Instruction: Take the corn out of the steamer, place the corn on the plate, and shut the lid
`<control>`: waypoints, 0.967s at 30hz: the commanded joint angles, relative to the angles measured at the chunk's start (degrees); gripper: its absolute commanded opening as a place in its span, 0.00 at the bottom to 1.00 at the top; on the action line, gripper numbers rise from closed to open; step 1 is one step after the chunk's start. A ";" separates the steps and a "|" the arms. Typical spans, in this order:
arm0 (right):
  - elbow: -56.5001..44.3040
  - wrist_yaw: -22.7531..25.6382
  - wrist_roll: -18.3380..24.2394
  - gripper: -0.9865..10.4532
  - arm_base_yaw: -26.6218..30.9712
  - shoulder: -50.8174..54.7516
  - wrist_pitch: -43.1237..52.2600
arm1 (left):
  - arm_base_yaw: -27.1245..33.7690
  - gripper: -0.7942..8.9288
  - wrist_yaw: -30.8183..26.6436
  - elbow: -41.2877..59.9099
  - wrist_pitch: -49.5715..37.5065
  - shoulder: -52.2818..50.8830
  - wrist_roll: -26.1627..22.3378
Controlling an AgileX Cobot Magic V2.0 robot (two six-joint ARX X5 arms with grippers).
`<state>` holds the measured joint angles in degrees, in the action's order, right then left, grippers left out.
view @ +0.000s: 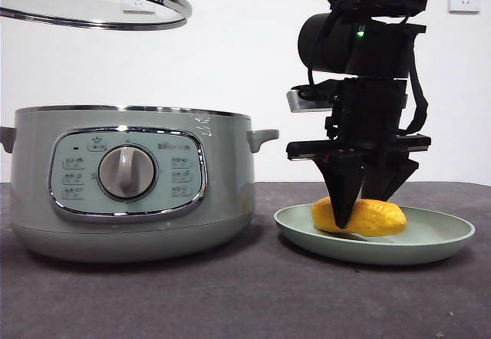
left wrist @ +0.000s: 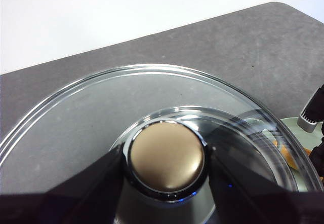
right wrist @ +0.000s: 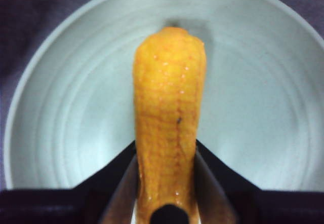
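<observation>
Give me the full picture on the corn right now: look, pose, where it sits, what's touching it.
The corn is a stubby yellow-orange cob with tapered ends and faint kernel rows, its surface looking moist and glossy. It lies on its side in the pale green plate, roughly at the middle. The right gripper comes down on it from above, its black jaws standing on either side of one end and pressing against it. Nothing else touches it, and it lies outside the steamer.

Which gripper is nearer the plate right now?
Right. The right gripper is over the plate, jaws around the corn. The left gripper holds the lid above the steamer.
</observation>
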<state>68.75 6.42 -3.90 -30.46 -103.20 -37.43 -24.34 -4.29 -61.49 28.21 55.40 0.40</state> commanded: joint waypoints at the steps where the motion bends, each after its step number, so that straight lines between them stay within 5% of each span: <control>1: -1.62 -0.09 -0.76 0.13 -0.04 -0.37 -0.37 | -0.09 0.07 0.02 -0.70 -3.02 -0.61 -0.44; 8: -1.64 -0.04 -1.20 0.39 0.07 -0.28 -0.55 | -0.09 0.07 0.11 -0.70 -3.08 -0.61 -0.44; 29: -1.64 0.07 -1.60 0.39 2.54 28.35 -3.32 | -0.13 0.07 6.27 -0.70 -6.75 12.46 1.55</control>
<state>67.37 6.24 -4.80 -28.16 -75.50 -40.58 -24.45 2.09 -61.49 24.29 67.61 1.52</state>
